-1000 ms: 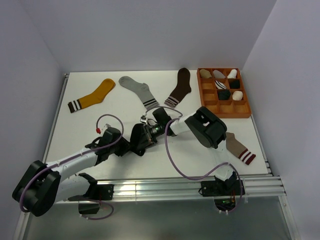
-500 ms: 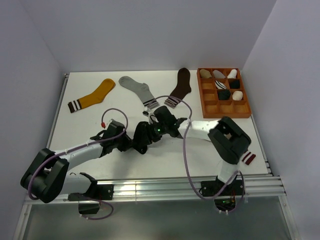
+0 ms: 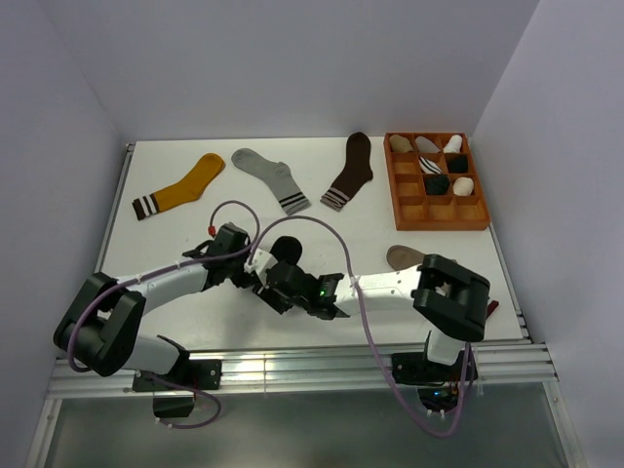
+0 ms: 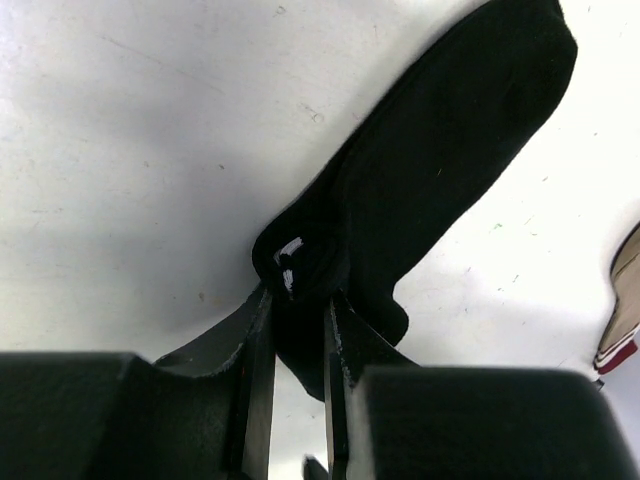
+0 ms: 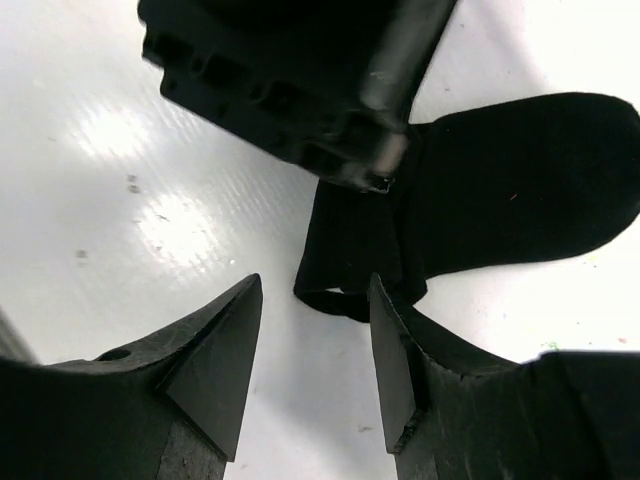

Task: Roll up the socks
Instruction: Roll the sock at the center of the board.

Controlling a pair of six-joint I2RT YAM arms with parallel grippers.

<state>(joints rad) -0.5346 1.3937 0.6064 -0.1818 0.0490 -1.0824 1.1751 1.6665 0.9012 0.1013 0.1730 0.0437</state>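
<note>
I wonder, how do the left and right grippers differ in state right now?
The left gripper is shut on the black sock, pinching a bunched fold; the right gripper is open, holding nothing. The left touches fabric; the right hovers by the sock's edge. Both face that sock.

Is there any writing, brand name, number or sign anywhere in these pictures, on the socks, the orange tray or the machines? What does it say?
No text can be read in any view.
The black sock pinched in the left gripper has a small white mark near the fingertips. It is too small to tell whether it is lettering.
The orange tray shows no writing.
</note>
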